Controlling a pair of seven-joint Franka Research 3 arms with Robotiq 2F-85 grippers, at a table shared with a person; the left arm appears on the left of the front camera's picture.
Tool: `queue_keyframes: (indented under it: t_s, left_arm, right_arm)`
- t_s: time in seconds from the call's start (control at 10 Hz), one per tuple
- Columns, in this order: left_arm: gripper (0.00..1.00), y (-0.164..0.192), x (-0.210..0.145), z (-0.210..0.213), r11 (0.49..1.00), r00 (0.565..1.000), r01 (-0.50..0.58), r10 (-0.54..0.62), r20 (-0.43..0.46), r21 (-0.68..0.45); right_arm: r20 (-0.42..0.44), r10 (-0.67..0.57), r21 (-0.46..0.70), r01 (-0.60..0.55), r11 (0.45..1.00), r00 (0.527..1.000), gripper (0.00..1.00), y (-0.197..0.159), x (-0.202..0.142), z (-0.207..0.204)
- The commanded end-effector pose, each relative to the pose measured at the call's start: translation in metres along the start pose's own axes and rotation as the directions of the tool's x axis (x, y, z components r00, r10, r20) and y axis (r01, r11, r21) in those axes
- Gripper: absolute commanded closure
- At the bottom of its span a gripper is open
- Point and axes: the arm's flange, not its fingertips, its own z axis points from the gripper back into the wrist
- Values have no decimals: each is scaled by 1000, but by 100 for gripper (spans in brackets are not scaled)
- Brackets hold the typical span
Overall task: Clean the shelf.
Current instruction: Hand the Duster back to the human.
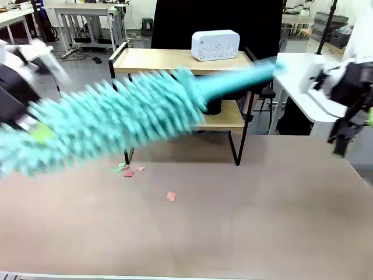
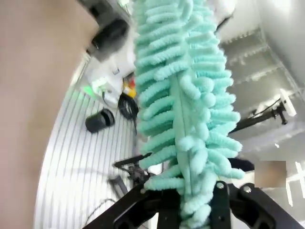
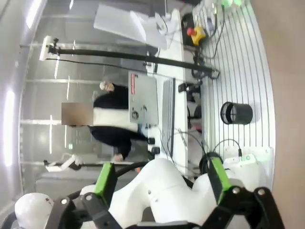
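A long teal fluffy duster (image 1: 116,116), blurred with motion, slants across the front view, its smooth handle (image 1: 239,81) pointing up to the right in front of the shelf (image 1: 175,60). My left gripper (image 1: 32,125) is at the far left, shut on the fluffy end. In the left wrist view the fingers of my left gripper (image 2: 190,205) clamp the duster (image 2: 181,95), which runs up the picture. My right gripper (image 1: 344,137) hangs at the right, off the handle's tip, open. My right gripper (image 3: 159,181) shows wide-spread green pads (image 3: 104,179) with nothing between them.
A white box-shaped device (image 1: 215,45) stands on the shelf's top board and a black object (image 1: 213,107) on the lower one. Small red and green scraps (image 1: 128,170) and another red scrap (image 1: 171,196) lie on the brown table. A white table (image 1: 303,87) stands at the right.
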Motion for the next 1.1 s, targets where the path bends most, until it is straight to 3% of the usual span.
queue_keyframes:
  t_s: [0.0, 0.2, 0.3, 0.4, 0.5, 0.7, 0.8, 0.9, 1.0]
  left_arm:
    - [100, -27, -14, 62, 995, 972, 60, -77, 220, 84]
    - [100, -42, -33, 133, 996, 877, 34, -68, 476, 81]
    - [100, -38, -44, 159, 997, 817, -26, -18, 576, 68]
    - [100, -28, -57, 183, 995, 749, -83, 21, 662, 62]
    - [100, -16, -69, 199, 992, 693, -115, 46, 720, 48]
    - [100, 17, -86, 225, 980, 566, -198, 110, 817, 5]
    - [100, 39, -92, 235, 968, 506, -249, 156, 848, -30]
    - [100, 58, -95, 241, 956, 476, -287, 198, 857, -61]
    - [100, 76, -95, 243, 939, 446, -336, 222, 867, -68]
  right_arm:
    - [175, -8, 6, 7, 1000, 985, 0, 3, -29, -8]
    - [314, -15, -7, 18, 1000, 949, 0, -2, -62, 0]
    - [428, -12, -11, 19, 1000, 904, 0, -3, -78, 2]
    - [596, -27, -5, 37, 999, 803, 0, -5, -94, 5]
    - [702, -70, 28, 71, 997, 709, 0, -9, -104, 6]
    - [857, -70, 67, 25, 997, 511, 0, -15, -115, 11]
    - [871, -87, 85, 26, 996, 483, 0, -18, -116, 13]
    - [783, -90, 70, 56, 996, 616, 0, -24, -136, 27]
    - [783, -90, 70, 56, 996, 616, 0, -24, -136, 27]
